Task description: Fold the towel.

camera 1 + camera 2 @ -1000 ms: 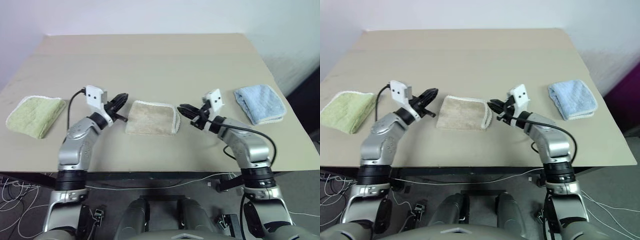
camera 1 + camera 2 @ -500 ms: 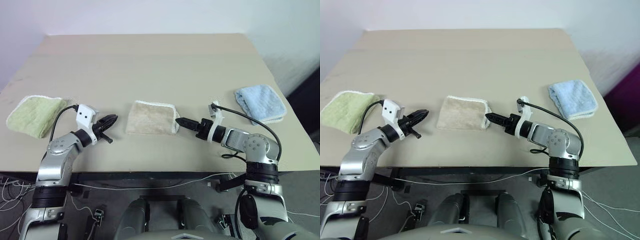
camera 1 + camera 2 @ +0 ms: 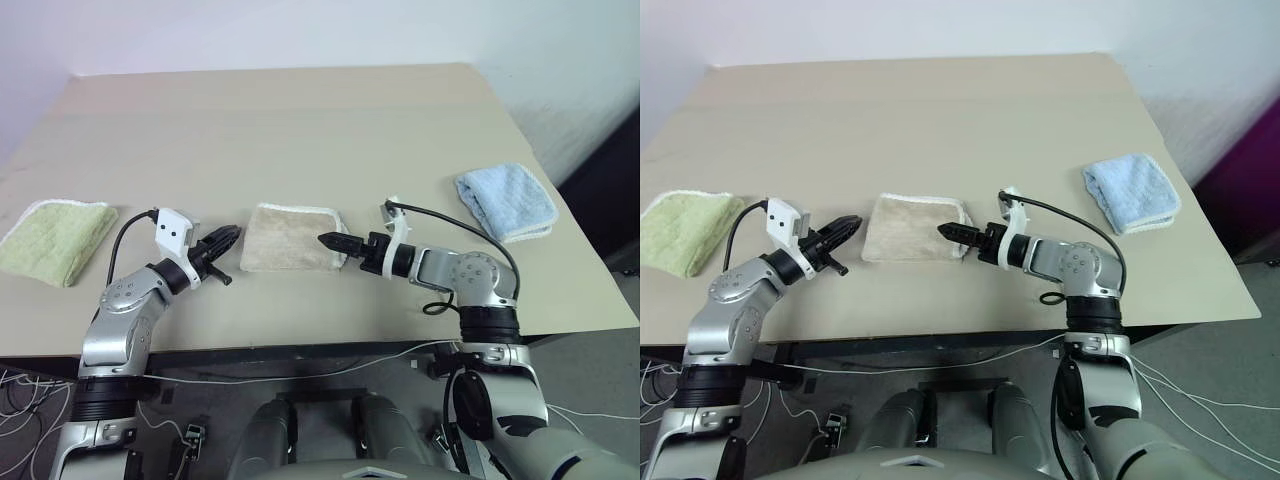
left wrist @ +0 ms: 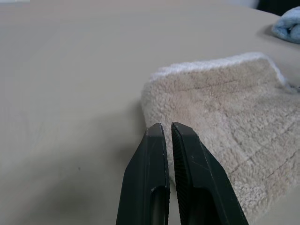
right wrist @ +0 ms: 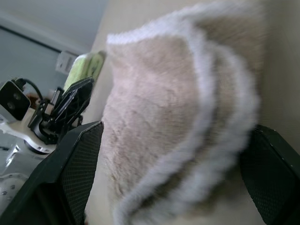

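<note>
The towel (image 3: 290,237) lies folded in a compact beige pad at the middle of the surface (image 3: 300,130), its white stitched border running along the edge that faces the robot's right. Off to the robot's left sits a small folded green towel (image 3: 52,237), and off to the right a small folded blue towel (image 3: 505,202), both well apart from the beige one.

Here is the left pincer (image 3: 226,238), level and aimed at the towel's left edge, just beside it but clear of the cloth. In the left wrist view its two black fingers (image 4: 149,178) stand pressed almost together with only a sliver between them, and nothing is caught there.

On the other side, the right pincer (image 3: 330,241) reaches in low across the surface, its tip at the towel's bordered right edge. The right wrist view shows its fingers (image 5: 75,164) spread wide, one on either side of the stacked white-edged layers, the cloth sitting in the gap between them. They flank the folded edge without pinching it.
</note>
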Motion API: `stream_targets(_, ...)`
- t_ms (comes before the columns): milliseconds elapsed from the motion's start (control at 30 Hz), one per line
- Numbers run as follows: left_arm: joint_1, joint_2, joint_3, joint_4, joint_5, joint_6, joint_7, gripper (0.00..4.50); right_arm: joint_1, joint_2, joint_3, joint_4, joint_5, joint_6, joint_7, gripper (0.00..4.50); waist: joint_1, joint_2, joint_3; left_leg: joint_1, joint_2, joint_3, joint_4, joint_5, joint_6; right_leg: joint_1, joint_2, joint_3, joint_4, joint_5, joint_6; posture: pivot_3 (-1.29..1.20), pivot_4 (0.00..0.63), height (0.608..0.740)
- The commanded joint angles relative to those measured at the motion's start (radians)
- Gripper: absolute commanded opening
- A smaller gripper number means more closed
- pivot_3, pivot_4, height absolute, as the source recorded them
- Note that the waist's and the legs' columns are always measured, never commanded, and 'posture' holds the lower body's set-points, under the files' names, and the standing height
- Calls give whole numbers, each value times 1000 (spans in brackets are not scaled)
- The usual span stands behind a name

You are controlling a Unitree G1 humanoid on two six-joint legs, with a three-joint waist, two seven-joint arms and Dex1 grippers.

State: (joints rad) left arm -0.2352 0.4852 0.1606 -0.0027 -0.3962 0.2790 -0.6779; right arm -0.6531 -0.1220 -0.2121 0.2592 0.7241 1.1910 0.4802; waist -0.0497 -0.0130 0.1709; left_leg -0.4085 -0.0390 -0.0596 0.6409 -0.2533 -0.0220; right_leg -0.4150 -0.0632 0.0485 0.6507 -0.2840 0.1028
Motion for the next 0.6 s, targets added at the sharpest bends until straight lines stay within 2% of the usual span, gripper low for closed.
stream_targets(33,7,-4,19,-40,-14,-11,4,290,-18,49,24,52,0,8,-7,4444,0,0,0,0,0,0,0,0,0,0,0,0,0,0,0,0,150,740)
stream_targets(100,10,-7,19,-44,-15,-11,7,290,-29,61,9,64,8,9,-11,4444,-1,0,0,0,0,0,0,0,0,0,0,0,0,0,0,0,150,740)
stream_targets(200,15,-8,20,-48,-15,-11,8,290,-33,65,-3,67,13,13,-11,3899,0,0,0,0,0,0,-1,0,0,-1,0,0,0,0,0,0,150,740)
stream_targets(533,19,-15,5,-50,-8,-12,7,290,-3,65,-41,25,38,27,-21,401,5,-1,-1,-1,-1,1,0,0,0,-1,-1,0,0,0,0,0,150,740)
stream_targets(567,18,-16,2,-49,-8,-12,6,290,-1,68,-50,16,48,30,-26,92,5,-1,-1,-1,-1,1,0,0,0,-1,-1,0,1,0,0,0,150,740)
stream_targets(600,18,-17,1,-49,-8,-12,6,290,1,70,-59,7,59,32,-30,26,5,-1,-1,-1,-1,1,0,0,0,-1,-1,0,1,0,0,0,150,740)
